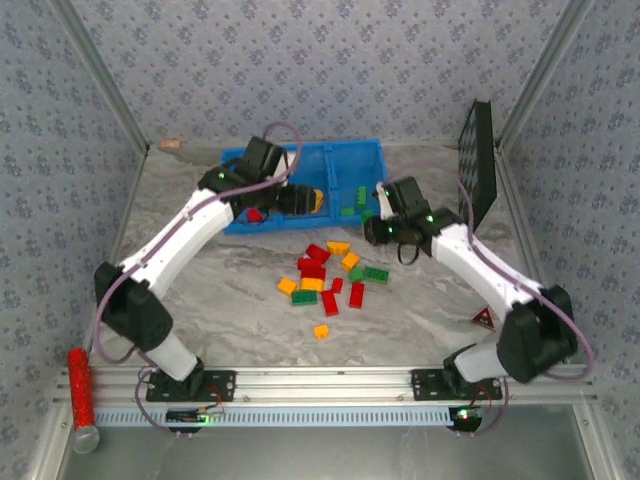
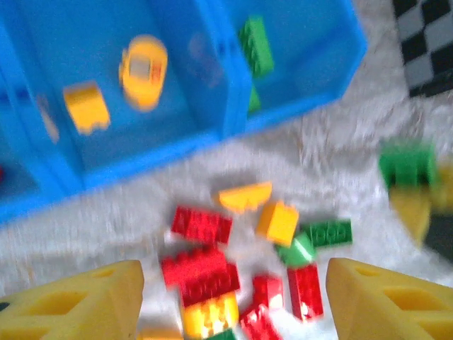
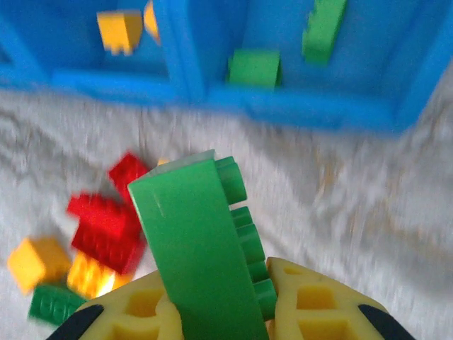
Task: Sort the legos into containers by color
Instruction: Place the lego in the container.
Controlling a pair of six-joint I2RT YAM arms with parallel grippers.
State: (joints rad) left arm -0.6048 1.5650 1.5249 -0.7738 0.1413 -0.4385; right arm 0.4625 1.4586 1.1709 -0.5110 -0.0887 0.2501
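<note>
The grey marbled table [image 1: 240,320], enclosed by floral-patterned walls [image 1: 320,60], carried the blue containers [image 1: 310,148] at upper centre and loose legos [image 1: 325,280] mid-frame. The left gripper [image 2: 230,297] stood spread and empty. The right gripper [image 3: 226,308] pinched a green brick [image 3: 198,241].

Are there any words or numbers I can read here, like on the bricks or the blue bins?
No text can be read anywhere in these pictures.
Red-and-black triangle: looks like a little sign, but its mark is too small to read.
Legos: the studs are too blurred to show any letters.
Blue containers: no label or number shows.
</note>
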